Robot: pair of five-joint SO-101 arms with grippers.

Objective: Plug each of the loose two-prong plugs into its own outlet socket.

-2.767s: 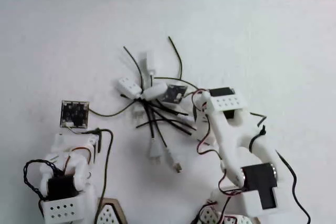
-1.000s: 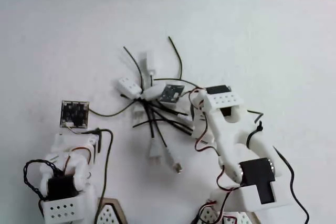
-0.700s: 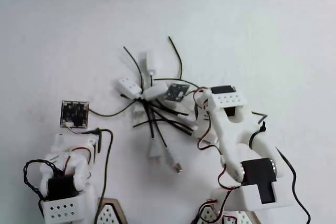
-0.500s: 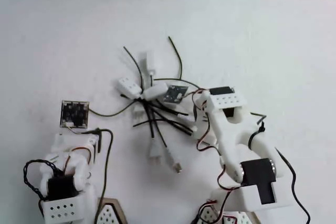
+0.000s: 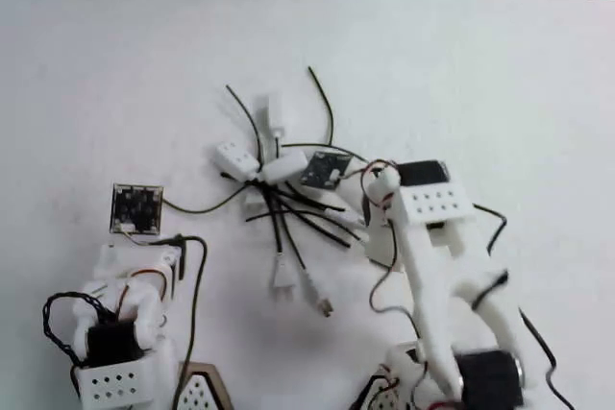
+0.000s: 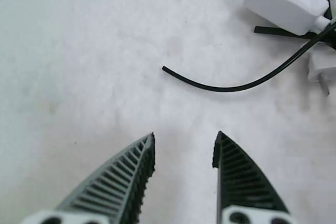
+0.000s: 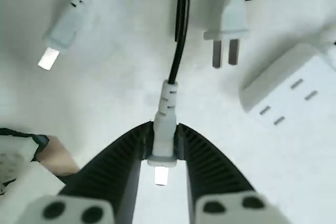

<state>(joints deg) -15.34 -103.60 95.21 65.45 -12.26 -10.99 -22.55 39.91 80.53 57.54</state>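
Note:
My right gripper is shut on a white plug with a black cable, gripped by its body with the metal end pointing back between the fingers. A loose white two-prong plug lies just beyond, prongs toward a white outlet socket. From above, the right arm stands right of the cable tangle, where white outlets and a loose plug lie. My left gripper is open over bare table, short of a black cable end and a white outlet.
A flat metal-tipped connector lies beside the held plug, also seen from above. The left arm sits folded at the front left. Black cables cross in the middle. The far strip of the white table is bare.
The right arm has shifted right and toward the front with the plug in its gripper, and the cable bundle shifted slightly with it. The left arm has not moved.

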